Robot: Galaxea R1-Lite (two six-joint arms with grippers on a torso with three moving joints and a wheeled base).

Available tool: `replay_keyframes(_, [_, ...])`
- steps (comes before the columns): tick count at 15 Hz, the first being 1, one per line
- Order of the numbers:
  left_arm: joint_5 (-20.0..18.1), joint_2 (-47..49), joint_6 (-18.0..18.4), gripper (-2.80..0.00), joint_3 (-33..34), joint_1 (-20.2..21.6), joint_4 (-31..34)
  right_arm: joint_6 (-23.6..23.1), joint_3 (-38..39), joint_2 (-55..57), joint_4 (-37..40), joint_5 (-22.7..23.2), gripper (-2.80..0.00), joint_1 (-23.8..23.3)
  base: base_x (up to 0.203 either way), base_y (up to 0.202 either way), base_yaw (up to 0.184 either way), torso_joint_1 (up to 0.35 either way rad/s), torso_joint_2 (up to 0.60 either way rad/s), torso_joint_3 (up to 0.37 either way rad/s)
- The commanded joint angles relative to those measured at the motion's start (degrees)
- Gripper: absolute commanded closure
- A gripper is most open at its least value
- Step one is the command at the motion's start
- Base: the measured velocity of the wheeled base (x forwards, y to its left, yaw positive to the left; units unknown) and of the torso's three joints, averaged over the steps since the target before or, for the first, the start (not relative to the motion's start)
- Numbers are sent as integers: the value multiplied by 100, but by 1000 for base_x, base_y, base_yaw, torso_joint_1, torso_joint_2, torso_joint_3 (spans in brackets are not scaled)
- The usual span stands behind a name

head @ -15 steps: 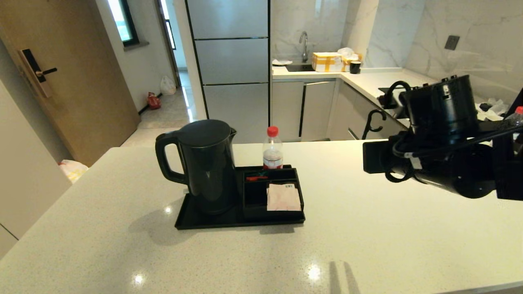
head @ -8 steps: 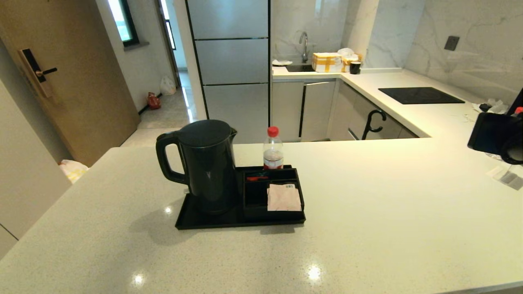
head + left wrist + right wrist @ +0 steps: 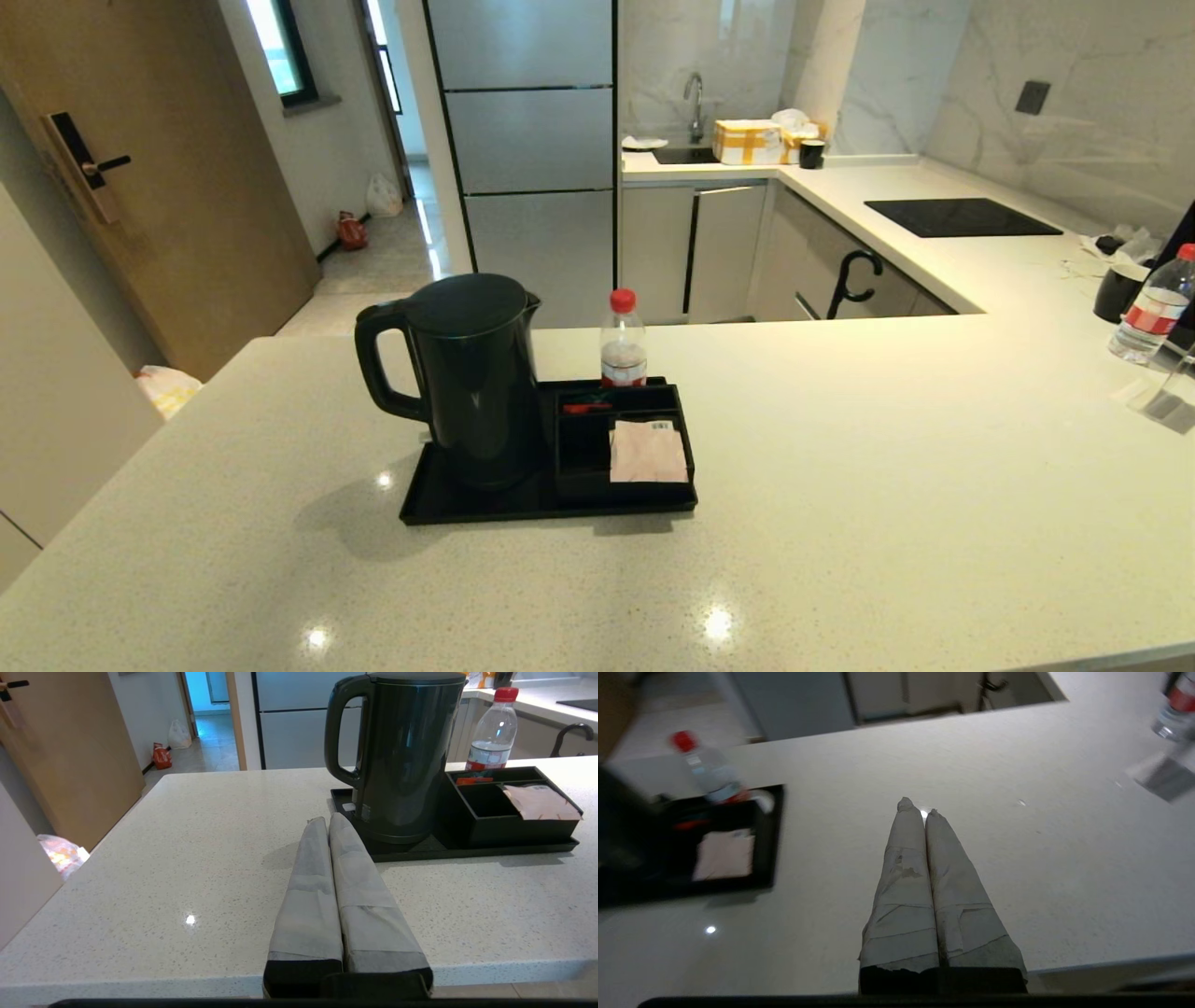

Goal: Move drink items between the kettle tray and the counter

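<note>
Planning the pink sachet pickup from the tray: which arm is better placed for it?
Probably right: the sachet lies in the tray's right-hand compartment, beyond the kettle from the left gripper. The right gripper has open counter ahead.

There's a red-capped bottle just behind the black tray, a second bottle and black mug far right, cooktop, fridge and yellow boxes at the back.
</note>
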Motion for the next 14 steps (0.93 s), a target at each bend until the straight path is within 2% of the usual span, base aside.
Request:
replay_keyframes(1, [0,-6,1,0,229,-2,-11,-143,-69,-1358,438,1391,0,-421,0,0,0,0,0,0])
replay_keyframes(2, [0,-6,1,0,229,-2,-11,-205,-96,-1584,666,1785,0,-610,0,0,0,0,0,0])
replay_keyframes(3, [0,-6,1,0,229,-2,-11,-141,-46,-1831,797,1952,0,-767,0,0,0,0,0,0])
replay_keyframes(7, [0,-6,1,0,229,-2,-11,48,951,-3226,952,2323,0,-1262,0,0,0,0,0,0])
replay_keyframes(11, [0,-6,1,0,229,-2,-11,331,1980,-4049,615,1617,0,-1163,0,0,0,0,0,0])
replay_keyframes(13, [0,-6,1,0,229,-2,-11,318,2321,-4234,140,1630,0,-1156,0,0,0,0,0,0])
replay_keyframes(14, [0,-6,1,0,229,-2,-11,308,2834,-4377,-252,1640,0,-1155,0,0,0,0,0,0])
